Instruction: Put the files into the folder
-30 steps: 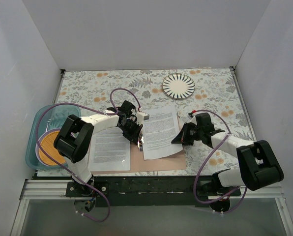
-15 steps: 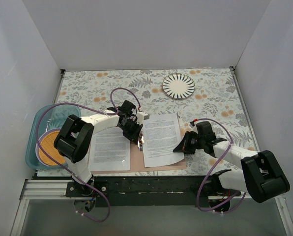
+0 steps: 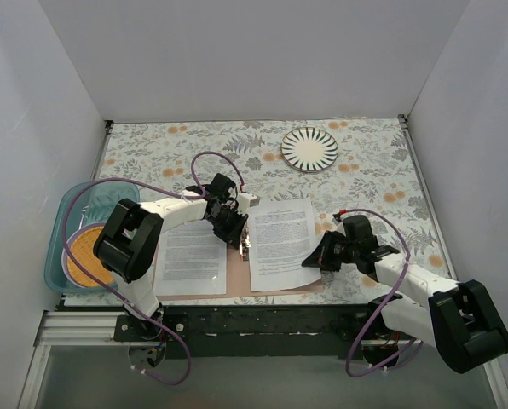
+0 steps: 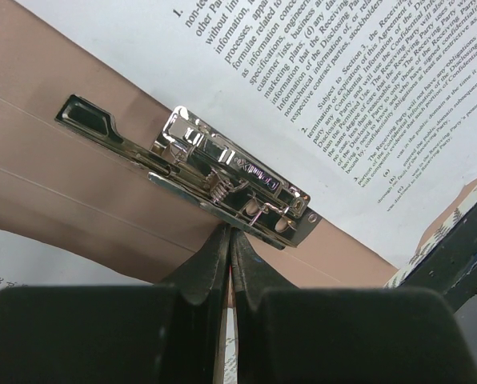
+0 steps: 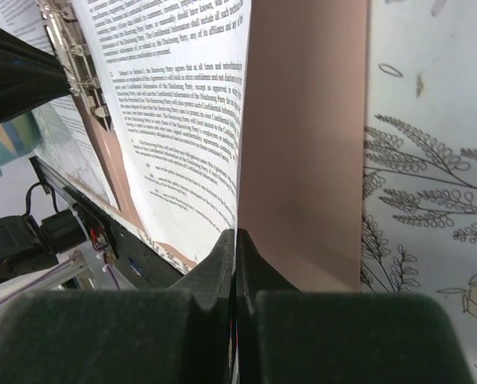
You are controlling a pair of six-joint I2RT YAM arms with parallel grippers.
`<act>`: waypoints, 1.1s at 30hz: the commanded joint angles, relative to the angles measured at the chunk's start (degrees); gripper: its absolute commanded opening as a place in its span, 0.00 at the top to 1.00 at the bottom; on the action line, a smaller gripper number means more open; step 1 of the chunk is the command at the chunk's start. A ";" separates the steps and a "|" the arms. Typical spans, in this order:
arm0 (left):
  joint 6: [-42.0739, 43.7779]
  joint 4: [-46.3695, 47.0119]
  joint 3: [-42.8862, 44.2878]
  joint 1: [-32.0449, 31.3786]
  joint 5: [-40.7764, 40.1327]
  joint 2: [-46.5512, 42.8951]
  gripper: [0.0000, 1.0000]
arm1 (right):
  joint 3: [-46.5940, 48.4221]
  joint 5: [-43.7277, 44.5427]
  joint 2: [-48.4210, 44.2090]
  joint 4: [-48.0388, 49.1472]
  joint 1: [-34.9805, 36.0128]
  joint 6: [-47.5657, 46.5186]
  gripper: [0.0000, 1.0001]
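Observation:
The brown folder (image 3: pixel 237 285) lies open at the table's near edge, also seen in the left wrist view (image 4: pixel 78 184) and right wrist view (image 5: pixel 302 160). One of the files (image 3: pixel 190 256) rests on its left half. Another printed sheet (image 3: pixel 281 243) (image 5: pixel 182 120) (image 4: pixel 318 72) lies on the right half. My left gripper (image 3: pixel 238 236) (image 4: pixel 229 232) is shut, its tips against the silver fastener (image 4: pixel 230 180) at the spine. My right gripper (image 3: pixel 314 258) (image 5: pixel 235 234) is shut, tips down on that sheet's right edge.
A round striped plate (image 3: pixel 309 148) sits at the back of the floral table. A teal tray (image 3: pixel 62 230) holding an orange-centred dish (image 3: pixel 83 254) stands at the left edge. White walls enclose three sides.
My right gripper has moved toward the near edge and a little right, and the right sheet has slid with it and sits squarer on the folder. The left arm has stayed put.

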 commanded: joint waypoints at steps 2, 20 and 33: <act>0.80 1.07 0.52 -0.07 -4.64 1.16 1.00 | -1.28 0.32 -0.43 -0.10 0.84 2.54 0.99; 0.89 0.36 1.31 -0.16 -4.73 0.99 1.00 | 0.83 0.93 3.09 2.71 4.26 3.60 0.96; 1.15 -0.16 0.79 -0.07 -4.65 0.28 1.00 | 2.93 7.70 1.41 0.95 7.87 6.06 0.99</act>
